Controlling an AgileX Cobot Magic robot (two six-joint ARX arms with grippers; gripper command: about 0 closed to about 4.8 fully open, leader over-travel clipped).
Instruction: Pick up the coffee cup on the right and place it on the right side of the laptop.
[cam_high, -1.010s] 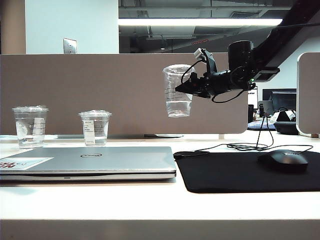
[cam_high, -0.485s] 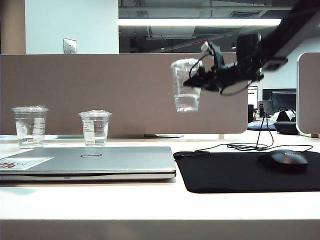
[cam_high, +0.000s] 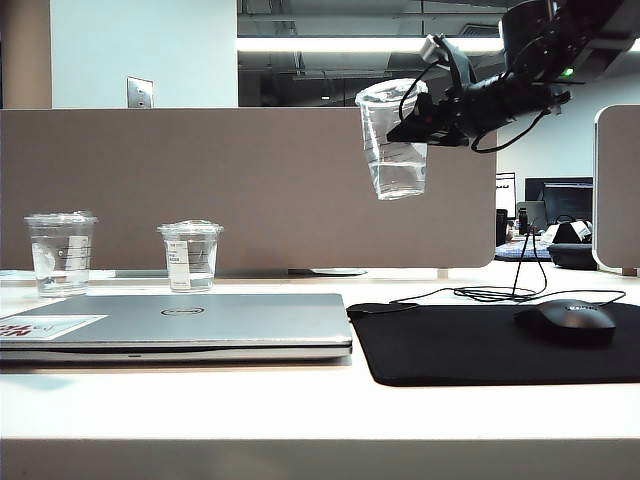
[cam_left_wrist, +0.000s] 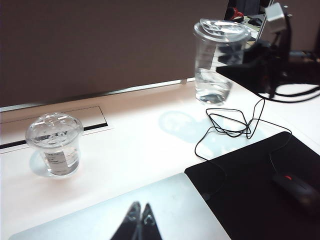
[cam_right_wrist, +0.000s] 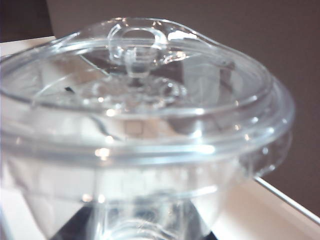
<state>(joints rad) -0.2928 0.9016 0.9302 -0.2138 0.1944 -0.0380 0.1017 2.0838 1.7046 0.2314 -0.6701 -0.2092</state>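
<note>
Starting at the far left, a mid-height cup (cam_high: 61, 253) and a short cup (cam_high: 190, 255) were seen standing on the worktop (cam_high: 300, 400), well below and far to the left of the right tool (cam_high: 420, 128). Nearer, the laptop (cam_high: 180, 325) lay closed, and the left tool (cam_left_wrist: 139, 220) was held over its lid with its fingers pressed together, empty. Further right, the coffee cup (cam_high: 393, 138) was clamped by its side in the right tool, high above the mouse pad (cam_high: 495, 342), tilted, with some liquid inside. A spill or slip could be caused by that tilt during the descent; the cable (cam_high: 500, 292) or mouse (cam_high: 565, 320) below could be struck.
</note>
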